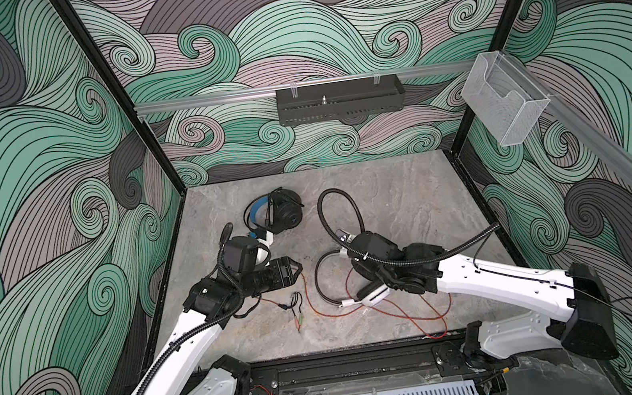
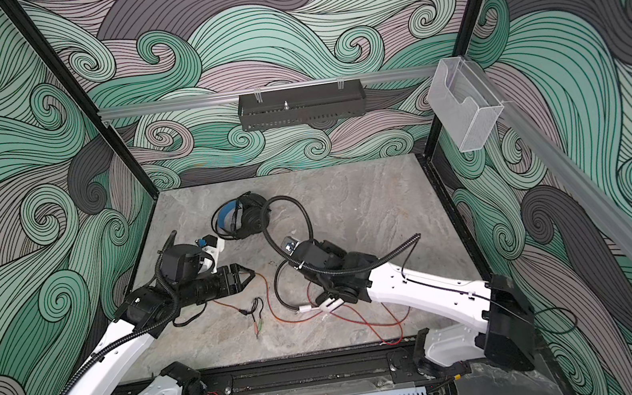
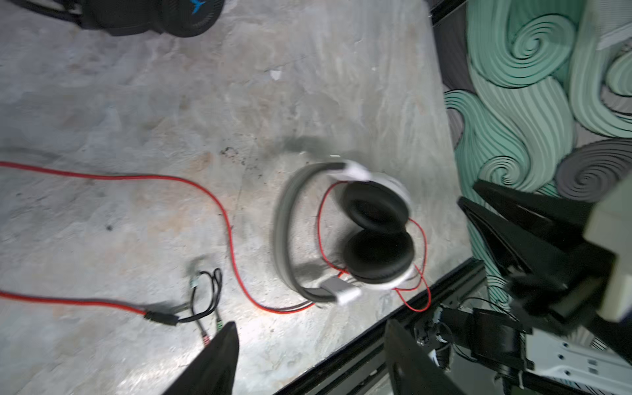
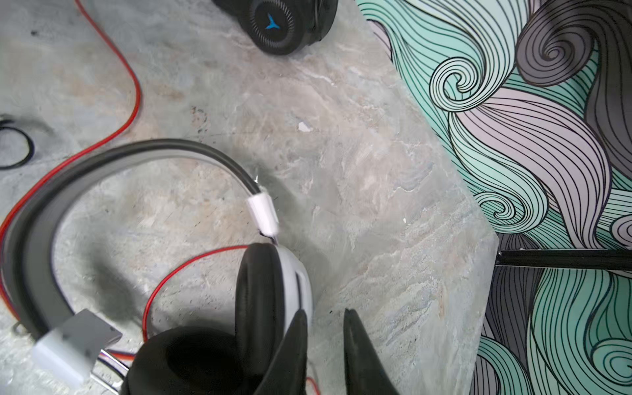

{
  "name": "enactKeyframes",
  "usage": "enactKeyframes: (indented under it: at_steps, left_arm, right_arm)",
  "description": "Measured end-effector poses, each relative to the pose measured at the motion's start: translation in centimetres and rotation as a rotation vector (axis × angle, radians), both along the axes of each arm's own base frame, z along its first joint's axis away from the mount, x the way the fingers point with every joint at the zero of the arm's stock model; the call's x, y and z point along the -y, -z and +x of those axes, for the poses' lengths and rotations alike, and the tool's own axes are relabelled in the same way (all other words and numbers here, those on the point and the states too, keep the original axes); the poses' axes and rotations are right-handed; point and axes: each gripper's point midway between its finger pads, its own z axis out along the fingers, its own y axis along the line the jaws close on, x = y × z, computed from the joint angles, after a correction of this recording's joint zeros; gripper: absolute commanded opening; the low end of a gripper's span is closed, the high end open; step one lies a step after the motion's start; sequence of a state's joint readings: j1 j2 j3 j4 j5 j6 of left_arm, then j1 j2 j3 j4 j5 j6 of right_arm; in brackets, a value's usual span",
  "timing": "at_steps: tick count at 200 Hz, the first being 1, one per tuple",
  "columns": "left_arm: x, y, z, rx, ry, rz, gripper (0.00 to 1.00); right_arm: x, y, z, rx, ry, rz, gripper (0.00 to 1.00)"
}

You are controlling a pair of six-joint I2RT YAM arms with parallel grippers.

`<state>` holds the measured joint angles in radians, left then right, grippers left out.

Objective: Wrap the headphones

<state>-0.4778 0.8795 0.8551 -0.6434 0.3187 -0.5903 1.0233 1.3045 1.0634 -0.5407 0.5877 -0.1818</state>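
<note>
The white headphones (image 1: pixel 374 295) lie on the table right of centre, their black cushions (image 3: pixel 376 236) together and the headband (image 4: pixel 113 154) arching leftward. Their red cable (image 1: pixel 312 304) loops loosely over the table to a black splitter with two plugs (image 3: pixel 205 307). My right gripper (image 4: pixel 325 311) points down at the white earcup (image 4: pixel 294 280); its jaws stand a narrow gap apart, one finger above the cup's outer side, with bare table between them. My left gripper (image 1: pixel 298 270) hovers open and empty left of the headband. The black headphones (image 1: pixel 283 213) rest farther back.
Part of the red cable (image 1: pixel 434 335) trails over the table's front edge onto the black rail (image 1: pixel 350 363). A black basket (image 1: pixel 341 104) hangs on the rear rail and a light grey wire-mesh box (image 1: pixel 504 102) on the right one. Patterned walls enclose three sides.
</note>
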Motion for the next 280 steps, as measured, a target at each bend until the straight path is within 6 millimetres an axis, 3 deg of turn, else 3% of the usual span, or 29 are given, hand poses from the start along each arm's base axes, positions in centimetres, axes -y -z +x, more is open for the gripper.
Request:
enactKeyframes:
  at_steps: [24, 36, 59, 93, 129, 152, 202, 211, 227, 250, 261, 280]
  left_arm:
    - [0.4, -0.2, 0.2, 0.016, 0.035, 0.006, 0.68]
    - [0.5, 0.4, 0.4, -0.002, 0.051, 0.035, 0.68]
    - [0.2, 2.2, 0.7, -0.045, 0.071, 0.114, 0.67]
    - [-0.9, 4.8, 1.8, -0.094, 0.06, 0.248, 0.67]
    - [0.3, 7.5, 5.0, -0.235, 0.065, 0.349, 0.63]
    - [1.7, 10.6, 7.2, -0.328, 0.08, 0.424, 0.62]
    - [3.3, 16.8, 8.8, -0.435, 0.108, 0.602, 0.5]
    - [3.3, 17.6, 8.8, -0.44, 0.115, 0.626, 0.45]
    - [3.3, 18.6, 8.7, -0.443, 0.12, 0.665, 0.25]
    - [3.6, 19.1, 9.0, -0.405, 0.14, 0.702, 0.05]
    - [3.8, 19.0, 9.2, -0.377, 0.152, 0.714, 0.0]
    - [4.1, 18.5, 9.9, -0.31, 0.167, 0.741, 0.0]
  right_arm:
    - [-0.2, -0.3, 0.7, -0.005, -0.017, 0.035, 0.22]
    - [-0.3, -0.1, 0.7, -0.023, -0.025, 0.047, 0.33]
    - [-0.3, 0.2, 0.1, -0.071, -0.037, 0.089, 0.63]
    - [0.6, 0.0, -1.4, -0.147, -0.031, 0.166, 0.78]
    - [2.3, 1.2, -2.2, -0.275, 0.038, 0.217, 0.83]
    - [3.5, 2.0, -2.2, -0.338, 0.094, 0.238, 0.85]
    - [4.9, 2.3, -2.7, -0.401, 0.136, 0.256, 0.86]
    - [5.3, 2.1, -2.7, -0.402, 0.144, 0.267, 0.86]
    - [6.1, 1.6, -2.6, -0.401, 0.161, 0.284, 0.86]
    - [6.8, 0.8, -2.4, -0.409, 0.182, 0.307, 0.86]
    - [6.9, 0.2, -2.2, -0.411, 0.188, 0.321, 0.86]
    - [6.9, -1.2, -1.7, -0.411, 0.189, 0.354, 0.86]
